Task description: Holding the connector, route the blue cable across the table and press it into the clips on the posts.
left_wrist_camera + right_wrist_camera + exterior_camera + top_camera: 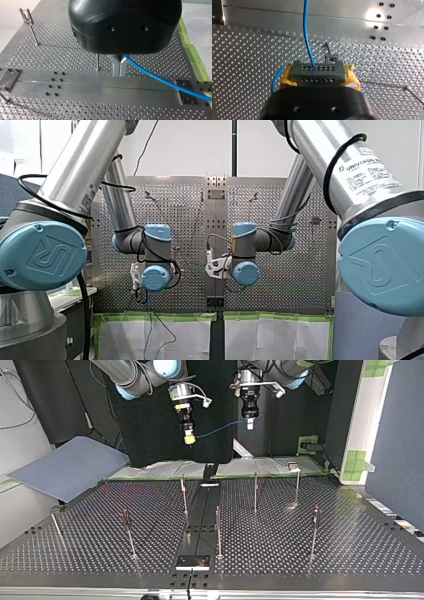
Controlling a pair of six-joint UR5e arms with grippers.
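My right gripper (189, 438) is closed on the grey connector (317, 72). Its yellow pads (284, 78) squeeze the connector from both sides. The blue cable (307, 32) comes out of the connector's top row of holes and runs straight ahead of this gripper.

My left gripper (119, 68) has its metal fingers (116, 67) pinched together on the same cable, which comes out from between them and trails off to one side. Both grippers hang high above the table (62, 52), with the cable stretched between them.

I think the cable is light, thin and bendy, so it will droop wherever it is not held. The connector looks hard and blocky, a good place to grip. To push the cable into a clip (25, 15) on a post (98, 62), it is best held close beside that clip.
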